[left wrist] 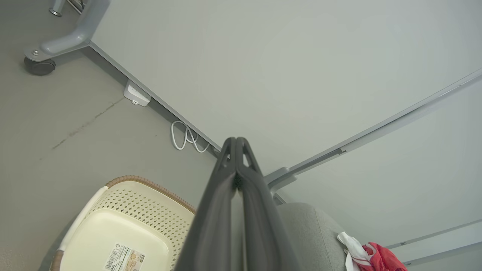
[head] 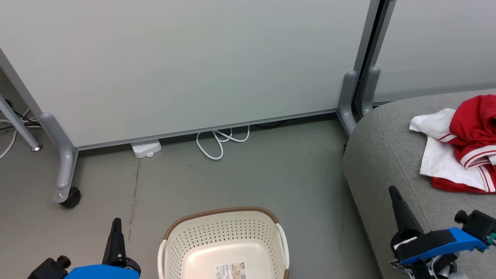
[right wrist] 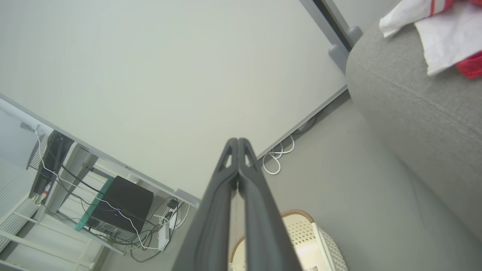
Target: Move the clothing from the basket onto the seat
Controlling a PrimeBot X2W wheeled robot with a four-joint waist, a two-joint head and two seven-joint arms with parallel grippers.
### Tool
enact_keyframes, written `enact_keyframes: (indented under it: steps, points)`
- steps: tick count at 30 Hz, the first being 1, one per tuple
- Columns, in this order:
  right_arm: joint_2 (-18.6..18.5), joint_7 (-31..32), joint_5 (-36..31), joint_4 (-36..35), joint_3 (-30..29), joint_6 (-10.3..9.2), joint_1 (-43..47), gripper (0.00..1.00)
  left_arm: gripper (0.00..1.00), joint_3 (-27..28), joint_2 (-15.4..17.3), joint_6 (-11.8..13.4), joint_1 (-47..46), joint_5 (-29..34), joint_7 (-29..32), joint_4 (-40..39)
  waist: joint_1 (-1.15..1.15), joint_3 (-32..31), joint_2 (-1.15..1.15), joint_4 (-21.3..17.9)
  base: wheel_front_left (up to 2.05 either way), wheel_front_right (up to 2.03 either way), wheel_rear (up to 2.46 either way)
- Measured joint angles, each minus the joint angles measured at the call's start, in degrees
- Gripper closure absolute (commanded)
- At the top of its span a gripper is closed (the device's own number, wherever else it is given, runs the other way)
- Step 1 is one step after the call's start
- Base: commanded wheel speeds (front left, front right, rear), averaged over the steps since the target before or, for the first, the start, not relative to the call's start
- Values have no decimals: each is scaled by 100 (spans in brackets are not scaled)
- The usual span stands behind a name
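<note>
A: Head view?
B: Bare basket [head: 221, 212], down to its label. The clothing [head: 461, 151] is heaped on the seat [head: 387, 155], off my right. Its white flap points left at the partition panel [head: 193, 69]. Long axis cut by the frame, can't tell.
A: Left wrist?
B: My left gripper [left wrist: 236, 139] is clenched on nothing, beside the basket.
A: Right wrist?
B: My right gripper [right wrist: 238, 140] is the same, pinched empty near the seat. I judge the 2 parked: job done.

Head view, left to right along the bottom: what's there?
left gripper → basket → right gripper
</note>
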Motion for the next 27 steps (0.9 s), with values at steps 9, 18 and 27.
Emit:
enact_keyframes:
  steps: [9,18,27]
  points:
    - [14,82,624,0,-86,0,-5,100,100,68,1,0,-114,-558,149,-4,0,9,0,12,0,0,0]
    - [27,178,1187,0,-157,0,-18,100,100,123,2,0,-226,-1080,302,-13,0,19,0,23,0,0,0]
    - [43,266,1748,0,-241,0,-45,100,100,163,2,0,-340,-1599,453,-19,0,29,0,36,0,0,0]
